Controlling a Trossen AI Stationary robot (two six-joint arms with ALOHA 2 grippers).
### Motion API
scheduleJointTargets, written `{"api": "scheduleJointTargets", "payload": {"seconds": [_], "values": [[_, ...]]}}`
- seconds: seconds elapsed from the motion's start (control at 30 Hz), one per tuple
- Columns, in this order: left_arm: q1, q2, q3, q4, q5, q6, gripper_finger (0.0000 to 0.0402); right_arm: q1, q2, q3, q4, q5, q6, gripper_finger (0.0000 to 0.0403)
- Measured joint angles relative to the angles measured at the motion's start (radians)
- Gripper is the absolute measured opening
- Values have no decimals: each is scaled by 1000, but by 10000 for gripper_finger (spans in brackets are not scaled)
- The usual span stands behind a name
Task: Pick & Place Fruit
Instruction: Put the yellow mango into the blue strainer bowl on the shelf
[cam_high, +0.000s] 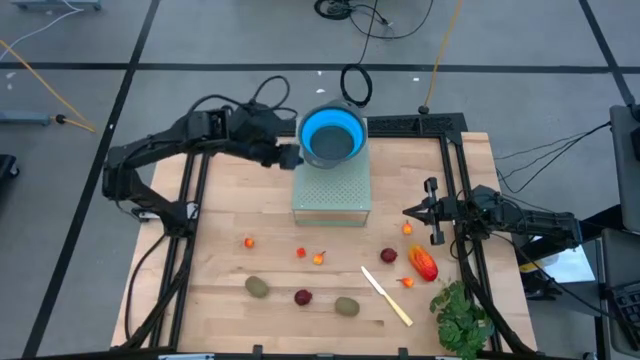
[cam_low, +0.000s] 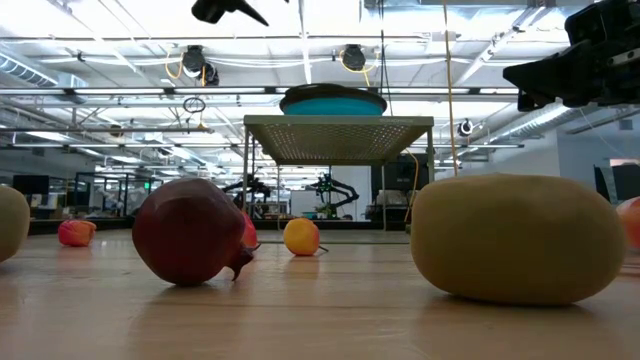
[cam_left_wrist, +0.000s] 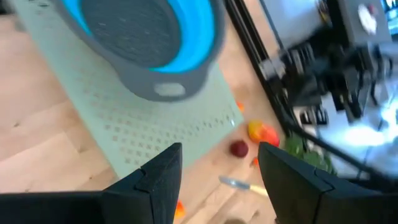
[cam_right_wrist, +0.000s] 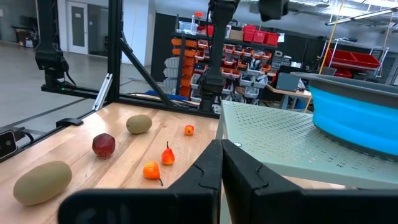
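Fruit lies scattered across the near half of the pale wooden table (cam_high: 220, 290): a red-orange oval (cam_high: 424, 264), long axis slanting toward the near right corner, two matte brown-green kiwis (cam_high: 258, 287) lying roughly crosswise, and glossy dark red balls (cam_high: 303, 296). Behind them, a blue collapsible bowl (cam_high: 332, 135) sits on a perforated pale-green stand (cam_high: 332, 195). The left gripper (cam_high: 292, 156) hovers beside the bowl's left rim, fingers apart and holding nothing. The right gripper (cam_high: 412, 211) waits at the right edge, fingers pressed together. Only the overhead and left wrist views show a cream knife (cam_high: 386, 295) and a leafy green bunch (cam_high: 460, 315); the low view shows the stand's open underside.
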Motion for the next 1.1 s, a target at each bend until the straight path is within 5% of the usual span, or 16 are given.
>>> {"api": "scheduleJointTargets", "payload": {"seconds": [0.3,1.1], "values": [[-83,0,0,16,-7,122,212,0,0,0,0,0,0,0],[-95,0,0,18,-28,436,212,0,0,0,1,0,7,0]]}}
